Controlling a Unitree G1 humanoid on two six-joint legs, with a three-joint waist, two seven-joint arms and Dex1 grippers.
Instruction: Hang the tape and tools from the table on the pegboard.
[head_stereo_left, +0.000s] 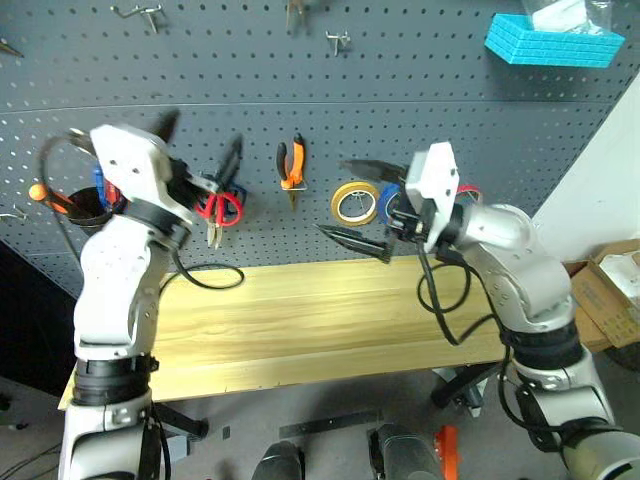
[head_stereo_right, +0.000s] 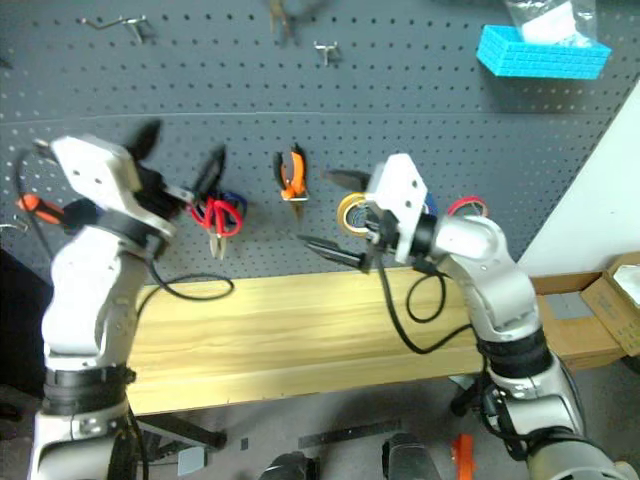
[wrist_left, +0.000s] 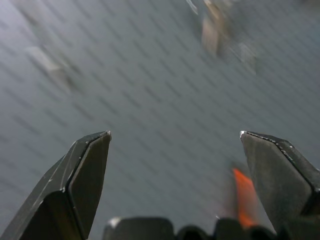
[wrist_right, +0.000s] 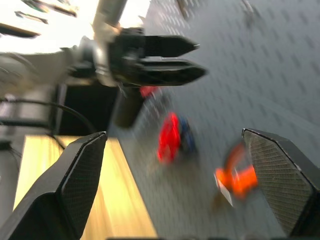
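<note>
The dark grey pegboard (head_stereo_left: 480, 110) stands behind the light wood table (head_stereo_left: 320, 320). On the pegboard hang red-handled scissors (head_stereo_left: 222, 208), orange-and-black pliers (head_stereo_left: 291, 165) and a thin red tape ring (head_stereo_right: 467, 207), which is partly behind my right arm. My left gripper (head_stereo_left: 200, 145) is open and empty, just up and left of the scissors; its wide-apart fingertips (wrist_left: 97, 150) face the board. My right gripper (head_stereo_left: 358, 205) is open and empty in front of the yellow roll (head_stereo_left: 353, 203), pointing left. The right wrist view shows the left gripper (wrist_right: 165, 60), the scissors (wrist_right: 170, 137) and the pliers (wrist_right: 237, 177).
A blue roll (head_stereo_left: 388, 205) hangs beside the yellow one. A black cup (head_stereo_left: 88, 208) with orange- and blue-handled items sits on the board at far left. A black cable (head_stereo_left: 210, 275) loops onto the table. A blue basket (head_stereo_left: 555, 42) hangs top right; cardboard boxes (head_stereo_left: 610, 290) stand right.
</note>
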